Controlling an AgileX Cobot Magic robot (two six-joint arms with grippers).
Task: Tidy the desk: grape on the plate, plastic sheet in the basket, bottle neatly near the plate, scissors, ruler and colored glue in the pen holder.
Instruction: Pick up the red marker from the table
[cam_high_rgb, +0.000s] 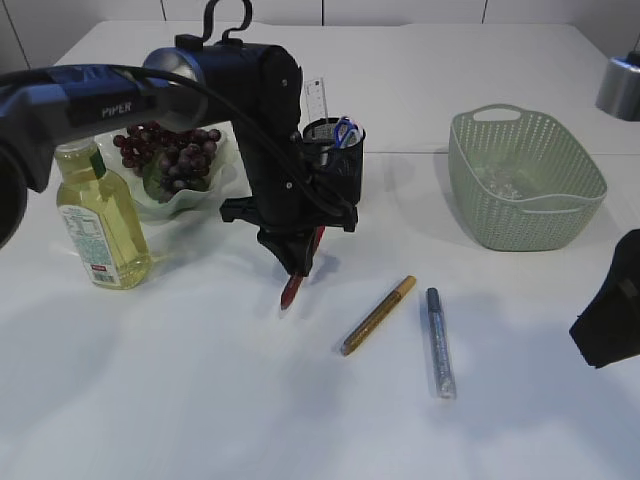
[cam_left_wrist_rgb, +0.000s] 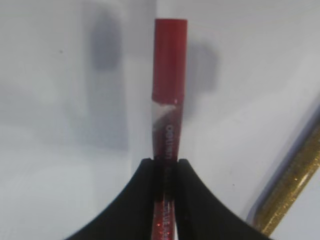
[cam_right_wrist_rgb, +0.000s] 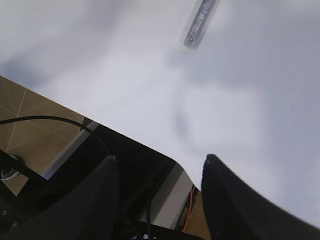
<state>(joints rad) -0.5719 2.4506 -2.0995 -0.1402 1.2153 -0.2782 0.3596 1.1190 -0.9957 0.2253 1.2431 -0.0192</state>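
The left gripper (cam_left_wrist_rgb: 165, 165) is clamped on a red glue pen (cam_left_wrist_rgb: 169, 90), the pen pointing down with its tip just above the white table (cam_high_rgb: 200, 400). The right gripper (cam_right_wrist_rgb: 160, 175) stands parted with nothing between its fingers, at the table's right edge, with wooden floor (cam_right_wrist_rgb: 20, 115) showing past it.

On the table lie a gold glue pen (cam_high_rgb: 378, 315) and a silver glue pen (cam_high_rgb: 440, 342), side by side but apart. Behind the left arm stands a black pen holder (cam_high_rgb: 340, 160) holding a clear ruler (cam_high_rgb: 316, 100) and blue-handled scissors (cam_high_rgb: 345, 130). A green basket (cam_high_rgb: 525, 180) sits to the right — something clear lies inside. The grapes (cam_high_rgb: 165, 150) lie on a pale plate (cam_high_rgb: 200, 195), and a bottle (cam_high_rgb: 100, 225) of yellow liquid stands upright just in front of it.
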